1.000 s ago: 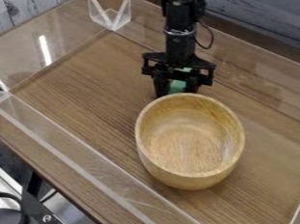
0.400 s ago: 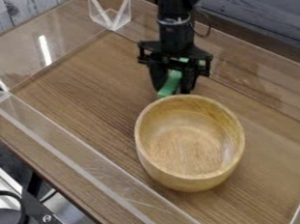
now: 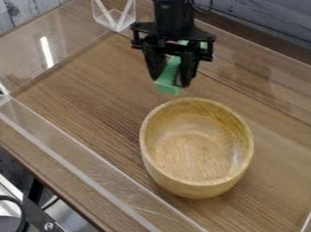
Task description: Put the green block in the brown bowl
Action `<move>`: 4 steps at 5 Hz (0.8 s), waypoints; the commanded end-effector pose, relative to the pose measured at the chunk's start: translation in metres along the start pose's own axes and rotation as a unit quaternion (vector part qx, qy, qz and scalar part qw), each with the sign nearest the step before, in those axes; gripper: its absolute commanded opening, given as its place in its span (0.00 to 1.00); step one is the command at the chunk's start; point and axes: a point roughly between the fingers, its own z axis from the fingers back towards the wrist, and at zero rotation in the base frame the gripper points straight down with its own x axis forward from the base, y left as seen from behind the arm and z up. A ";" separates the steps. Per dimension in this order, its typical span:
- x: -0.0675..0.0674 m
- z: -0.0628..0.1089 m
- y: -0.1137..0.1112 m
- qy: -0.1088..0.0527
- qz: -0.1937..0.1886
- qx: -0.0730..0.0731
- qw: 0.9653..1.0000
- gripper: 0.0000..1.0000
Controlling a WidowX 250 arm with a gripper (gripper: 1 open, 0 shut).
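Jaws (image 3: 170, 79) closed on green block (image 3: 170, 75), one finger each side; block hangs tilted, lower end down, above worktop (image 3: 86, 93), just behind brown bowl (image 3: 196, 148). Grip detail small and dark; block seems clear of the wood. Bowl upright on worktop, pale grain inside. Black arm (image 3: 171, 11) reaches in from far edge. Clear angular object (image 3: 114, 12) near far left corner. Dark cable (image 3: 8, 200) lower left.

The black arm reaches down from the top, and here are the jaws (image 3: 172, 73), pointing downward, closed on something!
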 end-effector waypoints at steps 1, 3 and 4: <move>-0.011 0.014 -0.019 -0.030 -0.053 -0.004 0.998 0.00; -0.047 0.014 -0.047 -0.026 -0.025 -0.026 0.999 0.00; -0.055 0.014 -0.055 -0.013 -0.042 -0.020 0.999 0.00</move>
